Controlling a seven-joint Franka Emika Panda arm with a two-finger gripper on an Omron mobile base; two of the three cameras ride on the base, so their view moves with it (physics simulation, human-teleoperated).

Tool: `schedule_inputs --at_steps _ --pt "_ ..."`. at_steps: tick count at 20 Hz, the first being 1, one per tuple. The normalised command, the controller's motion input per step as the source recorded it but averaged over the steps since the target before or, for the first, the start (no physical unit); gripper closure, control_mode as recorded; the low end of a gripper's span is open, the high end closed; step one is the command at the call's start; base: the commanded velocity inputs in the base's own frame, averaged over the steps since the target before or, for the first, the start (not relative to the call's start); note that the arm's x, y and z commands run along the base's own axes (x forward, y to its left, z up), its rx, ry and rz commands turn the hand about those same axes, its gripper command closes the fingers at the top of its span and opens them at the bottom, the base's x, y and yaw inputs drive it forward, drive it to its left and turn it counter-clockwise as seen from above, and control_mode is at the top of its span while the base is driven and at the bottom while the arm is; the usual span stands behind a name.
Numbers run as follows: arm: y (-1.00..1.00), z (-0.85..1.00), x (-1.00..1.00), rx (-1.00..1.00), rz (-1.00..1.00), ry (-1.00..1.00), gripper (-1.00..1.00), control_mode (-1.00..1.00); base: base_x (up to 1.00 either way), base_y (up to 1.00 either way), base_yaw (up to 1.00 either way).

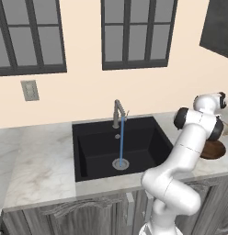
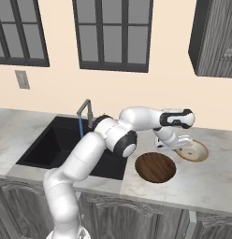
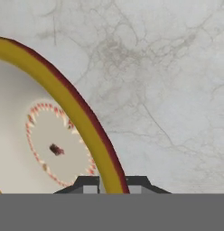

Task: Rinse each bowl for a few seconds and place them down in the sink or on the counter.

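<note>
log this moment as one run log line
phase: grasp | hand: shut on tan-rimmed bowl rim | dark bowl: on counter | tap: running

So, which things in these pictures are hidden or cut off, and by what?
- Dark brown bowl, left base view: the arm covers its upper-left part.
- Tan-rimmed bowl, left base view: a sliver shows, cut by the picture edge and the arm.
- Tan-rimmed bowl, hand view: cut off at the left edge.
- Claw, hand view: fingertips pinch the rim; the bottom band cuts them off.
- Sink, right base view: the arm hides the drain and right side.
</note>
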Motion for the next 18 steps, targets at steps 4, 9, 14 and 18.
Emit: schedule_inputs --at_steps 4,9,14,18 --pt "0.12 0.46 -0.23 0.02 0.0 -0.05 1.0 -1.0 0.0 0.0 0.0" --pt "0.28 0.55 -0.27 0.0 0.02 -0.04 1.0 -1.0 0.0 0.0 0.0" --pt "0.49 0.4 -0.22 0.0 0.02 -0.01 1.0 -1.0 0.0 0.0 0.0" --pt "0.56 0.42 -0.12 0.01 0.08 0.0 1.0 -1.0 0.0 0.0 0.0"
